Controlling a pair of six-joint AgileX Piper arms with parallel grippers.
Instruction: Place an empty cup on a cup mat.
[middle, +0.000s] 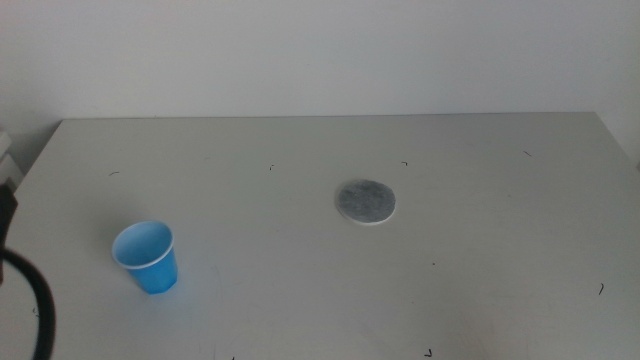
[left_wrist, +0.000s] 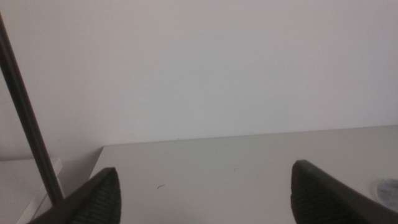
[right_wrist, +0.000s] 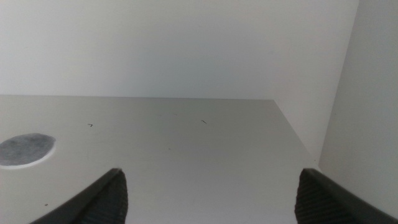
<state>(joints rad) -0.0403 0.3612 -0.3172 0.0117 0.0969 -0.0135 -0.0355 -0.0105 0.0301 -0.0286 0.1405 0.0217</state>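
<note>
The bright blue cup (middle: 148, 257) stands upright and empty at the table's front left. The grey round cup mat (middle: 365, 201) lies flat near the table's middle, well to the right of the cup; it also shows in the right wrist view (right_wrist: 25, 149), and its edge shows in the left wrist view (left_wrist: 388, 188). My left gripper (left_wrist: 202, 199) is open and empty, partly in the middle view at the left. My right gripper (right_wrist: 211, 199) is open and empty, out of the middle view at the right. The cup is hidden from both wrist views.
A dark cable (middle: 35, 300) curves in at the front left edge of the grey table (middle: 480, 260). A white wall stands behind the table. A dark rod (left_wrist: 28, 124) shows in the left wrist view.
</note>
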